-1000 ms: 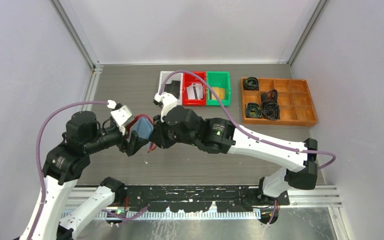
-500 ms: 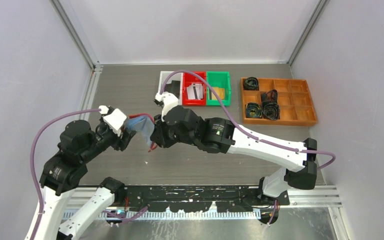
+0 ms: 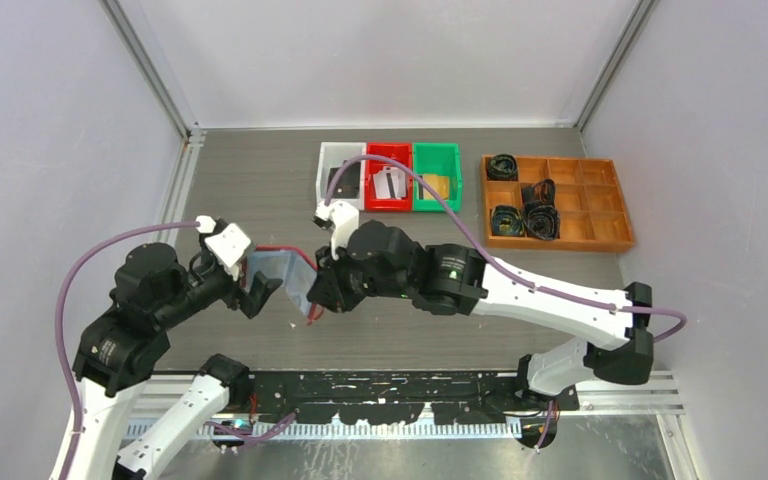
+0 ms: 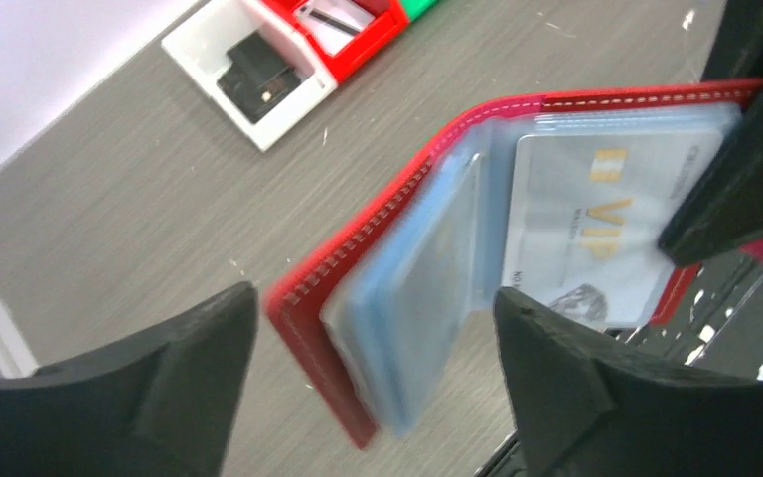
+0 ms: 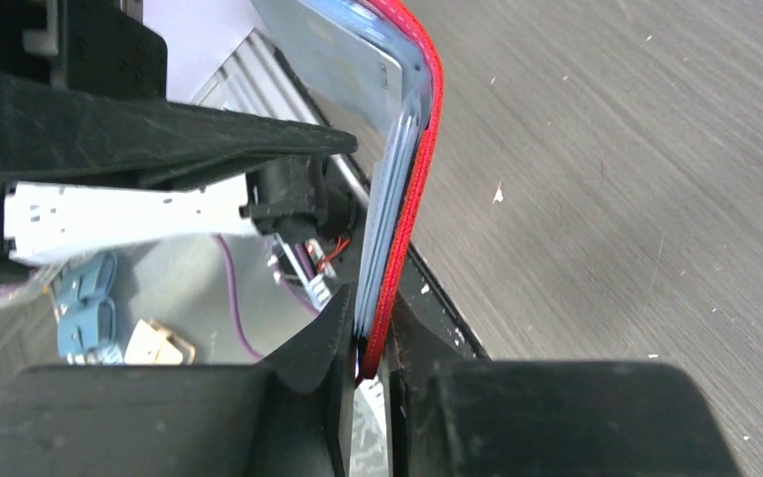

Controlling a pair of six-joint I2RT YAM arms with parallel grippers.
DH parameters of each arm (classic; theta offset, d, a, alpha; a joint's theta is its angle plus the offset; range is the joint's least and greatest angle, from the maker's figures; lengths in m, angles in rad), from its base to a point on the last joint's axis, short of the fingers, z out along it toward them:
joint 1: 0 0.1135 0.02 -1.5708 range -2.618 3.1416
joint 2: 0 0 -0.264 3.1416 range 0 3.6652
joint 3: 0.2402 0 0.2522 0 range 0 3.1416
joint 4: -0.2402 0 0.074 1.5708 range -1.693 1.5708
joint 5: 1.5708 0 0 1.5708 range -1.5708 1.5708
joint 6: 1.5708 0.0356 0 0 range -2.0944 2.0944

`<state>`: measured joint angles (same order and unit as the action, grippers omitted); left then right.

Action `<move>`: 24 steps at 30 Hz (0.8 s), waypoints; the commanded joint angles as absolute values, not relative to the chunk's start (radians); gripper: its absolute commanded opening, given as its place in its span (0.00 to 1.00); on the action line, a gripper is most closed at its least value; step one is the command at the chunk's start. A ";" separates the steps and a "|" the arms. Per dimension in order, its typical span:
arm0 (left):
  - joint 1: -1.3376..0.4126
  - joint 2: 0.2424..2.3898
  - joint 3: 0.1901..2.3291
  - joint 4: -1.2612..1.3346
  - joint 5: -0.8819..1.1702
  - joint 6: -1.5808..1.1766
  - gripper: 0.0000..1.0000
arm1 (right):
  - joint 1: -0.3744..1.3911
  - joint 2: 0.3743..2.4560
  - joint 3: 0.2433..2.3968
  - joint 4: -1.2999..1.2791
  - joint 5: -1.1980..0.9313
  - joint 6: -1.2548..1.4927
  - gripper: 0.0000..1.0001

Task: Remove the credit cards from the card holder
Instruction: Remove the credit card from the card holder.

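The red card holder [image 3: 285, 268] hangs above the table, opened in an L, and my right gripper [image 5: 370, 338] is shut on its lower edge. Its pale blue pocket pages [image 4: 427, 288] fan out from the red cover [image 4: 358, 298]. A silvery-white credit card [image 4: 596, 219] printed VIP sits inside one clear pocket. My left gripper [image 4: 376, 296] is open, with its fingers on either side of the free flap and not touching it. From above, the left gripper [image 3: 260, 285] is just left of the holder and the right gripper [image 3: 318, 295] is at its right edge.
Three small bins stand at the back. The white bin [image 3: 332, 172] holds a black item, the red bin [image 3: 372, 188] holds a pale card, and the green bin [image 3: 436, 160] is beside them. An orange divided tray [image 3: 600, 215] with black rolls is at the back right.
My right gripper has carried the holder a little nearer and lower. The left gripper has shifted along the holder, opening wider. The holder now hangs more open.
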<state>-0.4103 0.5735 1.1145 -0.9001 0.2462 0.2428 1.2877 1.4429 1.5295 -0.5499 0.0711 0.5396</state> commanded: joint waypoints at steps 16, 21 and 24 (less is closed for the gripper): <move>-0.407 0.686 1.341 -1.037 0.778 0.109 0.98 | 1.290 1.145 1.342 -0.357 -0.280 0.286 0.01; -0.407 0.721 1.393 -1.087 0.861 0.120 1.00 | 1.289 1.122 1.324 -0.383 -0.322 0.226 0.01; -0.407 0.724 1.419 -1.133 0.860 0.162 1.00 | 1.290 1.102 1.322 -0.412 -0.312 0.179 0.01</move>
<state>-0.4103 0.7212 1.3674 -1.0687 0.7746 0.1364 1.2877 1.1614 1.3182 -0.4438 -0.2836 0.2657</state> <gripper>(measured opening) 0.994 0.176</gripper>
